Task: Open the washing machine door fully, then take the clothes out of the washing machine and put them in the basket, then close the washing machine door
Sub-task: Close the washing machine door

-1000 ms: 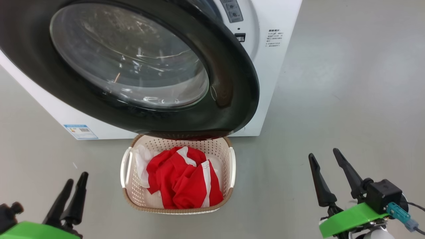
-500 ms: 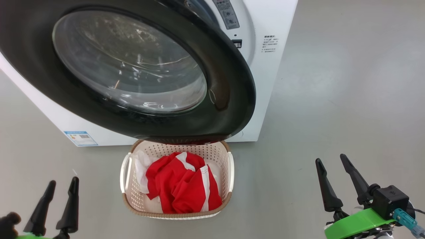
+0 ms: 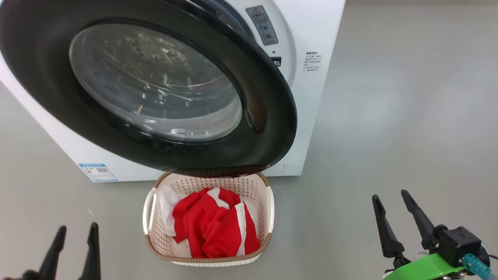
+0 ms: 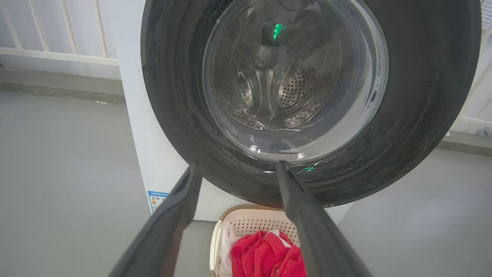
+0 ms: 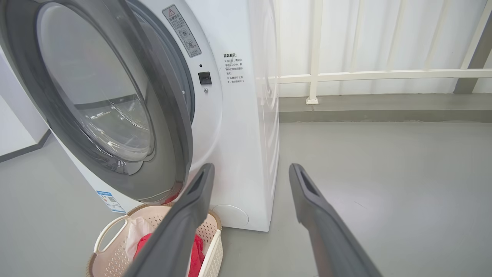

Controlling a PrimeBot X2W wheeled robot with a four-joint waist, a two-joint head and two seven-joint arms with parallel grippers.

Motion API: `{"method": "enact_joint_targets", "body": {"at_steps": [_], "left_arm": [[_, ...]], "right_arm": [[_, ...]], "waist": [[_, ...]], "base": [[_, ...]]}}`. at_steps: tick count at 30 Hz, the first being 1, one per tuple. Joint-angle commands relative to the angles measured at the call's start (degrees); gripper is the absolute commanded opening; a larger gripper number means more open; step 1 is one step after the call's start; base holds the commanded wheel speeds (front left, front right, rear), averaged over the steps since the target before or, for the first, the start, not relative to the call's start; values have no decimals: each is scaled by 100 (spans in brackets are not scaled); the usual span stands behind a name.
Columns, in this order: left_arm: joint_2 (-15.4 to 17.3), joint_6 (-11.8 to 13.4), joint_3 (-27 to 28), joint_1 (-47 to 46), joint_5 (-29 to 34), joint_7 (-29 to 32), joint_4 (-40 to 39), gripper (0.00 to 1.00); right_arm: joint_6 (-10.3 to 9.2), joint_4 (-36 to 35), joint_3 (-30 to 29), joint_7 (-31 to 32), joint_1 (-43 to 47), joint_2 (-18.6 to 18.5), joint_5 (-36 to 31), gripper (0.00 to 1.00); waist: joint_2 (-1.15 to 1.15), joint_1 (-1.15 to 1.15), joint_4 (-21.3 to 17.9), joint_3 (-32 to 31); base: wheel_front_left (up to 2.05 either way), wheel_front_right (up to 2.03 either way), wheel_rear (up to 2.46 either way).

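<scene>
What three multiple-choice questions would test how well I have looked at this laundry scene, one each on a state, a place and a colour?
1. How does the washing machine door stand?
A. ajar, swung off the washing machine's front
B. shut flush
C. removed altogether

2. Where are the clothes?
A. inside the washing machine
B. in the basket
C. draped over the door

3. What colour is the basket's rim?
A. blue
B. black
C. brown

Answers:
1 A: the right wrist view shows a gap between the door and the machine's front.
2 B: red and white fabric lies heaped inside the basket.
3 C: a brown woven-look band runs round its top edge.
</scene>
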Motion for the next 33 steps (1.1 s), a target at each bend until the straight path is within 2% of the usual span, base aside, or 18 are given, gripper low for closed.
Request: {"method": "enact_joint_targets", "body": {"at_steps": [1, 11, 29, 30, 32, 33], "left_arm": [[43, -31, 223, 11, 177, -69, -162, 100], [-173, -31, 240, 339, 524, -69, -143, 100], [-194, -31, 225, 382, 687, -69, -174, 100], [-200, -31, 214, 383, 694, -69, -180, 100], [-213, -31, 185, 385, 709, -69, -187, 100], [-217, -31, 168, 388, 718, -69, -192, 100]], "right_arm": [[35, -149, 89, -37, 6, -80, -49, 100], [35, -187, 53, -37, 246, -113, -47, 100], [35, -324, 0, -37, 275, -86, -45, 100], [35, -332, 10, -37, 268, -83, -35, 85], [35, -357, 35, -37, 252, -80, -7, 3], [35, -373, 53, -37, 245, -79, 4, 0]], "waist": [[0, 0, 9, -92], [0, 0, 62, -303], [0, 0, 162, -318], [0, 0, 178, -327], [0, 0, 224, -354], [0, 0, 249, -362]], "base": [[0, 0, 0], [0, 0, 0], [0, 0, 0], [0, 0, 0], [0, 0, 0], [0, 0, 0]]}}
